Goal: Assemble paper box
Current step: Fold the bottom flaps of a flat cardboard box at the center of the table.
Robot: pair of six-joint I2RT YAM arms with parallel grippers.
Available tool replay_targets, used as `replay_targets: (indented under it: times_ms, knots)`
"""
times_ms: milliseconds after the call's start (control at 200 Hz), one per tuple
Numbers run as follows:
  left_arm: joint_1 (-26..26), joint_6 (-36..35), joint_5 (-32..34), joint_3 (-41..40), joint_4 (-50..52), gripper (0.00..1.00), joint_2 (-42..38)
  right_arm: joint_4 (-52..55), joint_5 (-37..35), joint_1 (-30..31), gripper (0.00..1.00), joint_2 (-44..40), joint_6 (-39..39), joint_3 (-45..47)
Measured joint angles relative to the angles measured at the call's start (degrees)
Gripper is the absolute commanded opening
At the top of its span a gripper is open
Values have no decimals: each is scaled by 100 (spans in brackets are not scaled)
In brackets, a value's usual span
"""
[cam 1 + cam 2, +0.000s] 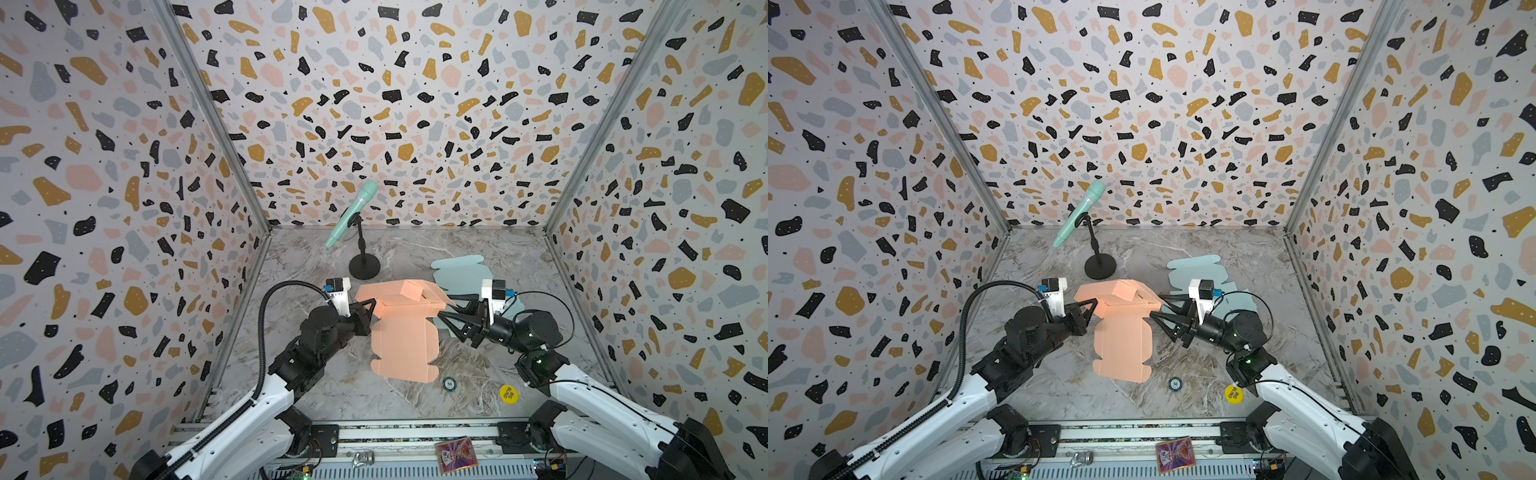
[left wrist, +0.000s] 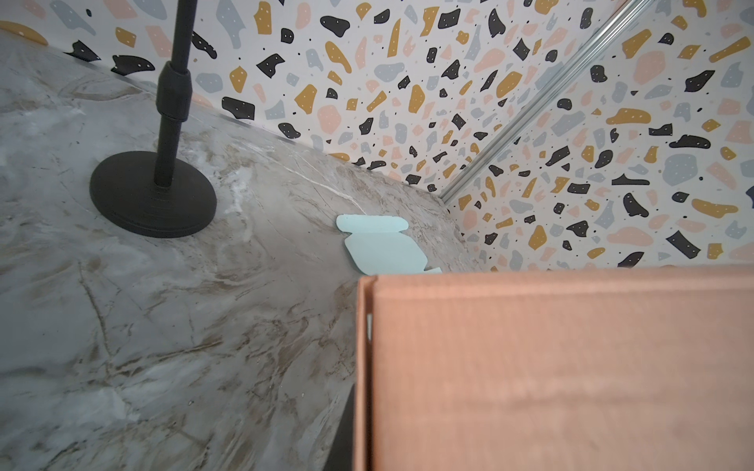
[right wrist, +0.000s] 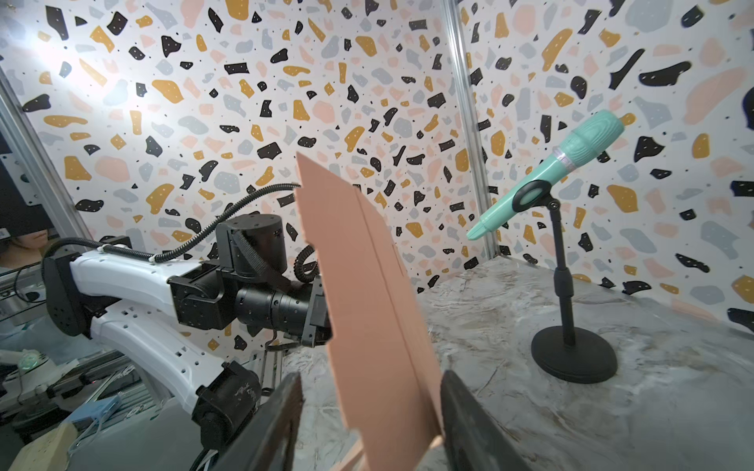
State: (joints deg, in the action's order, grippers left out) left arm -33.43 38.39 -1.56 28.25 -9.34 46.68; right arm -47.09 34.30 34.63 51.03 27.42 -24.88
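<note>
- A booth of terrazzo-patterned walls [image 1: 395, 104] encloses a grey marbled desk [image 1: 316, 395], seen in both top views.
- The salmon-pink die-cut cardboard box blank [image 1: 401, 332] is held up above the centre of the desk; its near half hangs down, while its 12 o'clock half is folded up into partly raised walls.
- A pale blue flat cardboard blank [image 1: 461, 270] lies at about 1 o'clock from the pink one, and a mint-green toy microphone on a black round-based stand [image 1: 363, 262] stands at 11 o'clock.
- The left jaws [image 1: 371, 305] are closed, pinching the 9 o'clock wall of the raised part; the left wrist view shows cardboard right against the camera.
- The right jaws [image 3: 371, 420] stand partly open around an upright pink flap at the 3 o'clock side; whether they press on it I cannot tell.
- The step in hand looks like folding the side walls inward.
- To do it well, the left grip should hold firm as an anchor while the right closes on the flap near its crease and turns it along the scored line, slowly, so the thin board does not buckle or drag the base.
</note>
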Motion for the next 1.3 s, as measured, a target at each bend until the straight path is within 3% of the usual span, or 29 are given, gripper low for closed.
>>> replay_targets:
  times_ms: [205, 400, 646, 966, 1302]
  knots:
    - [0, -70, 2, -2, 37, 3, 7, 938, -96, -179, 52, 407, -140, -616]
    - [0, -149, -74, -50, 26, 3, 7, 1272, -210, -256, 50, 531, -173, -656]
    - [0, -319, -210, -96, 33, 2, 22, 1064, -151, -660, 50, 570, 223, -538]
    - [0, -496, -223, -96, 184, 2, 94, 1209, 101, -678, 52, 691, 136, -538]
    - [83, -474, -400, -7, 391, 1, 385, 765, 625, -750, 58, -61, -120, 219]
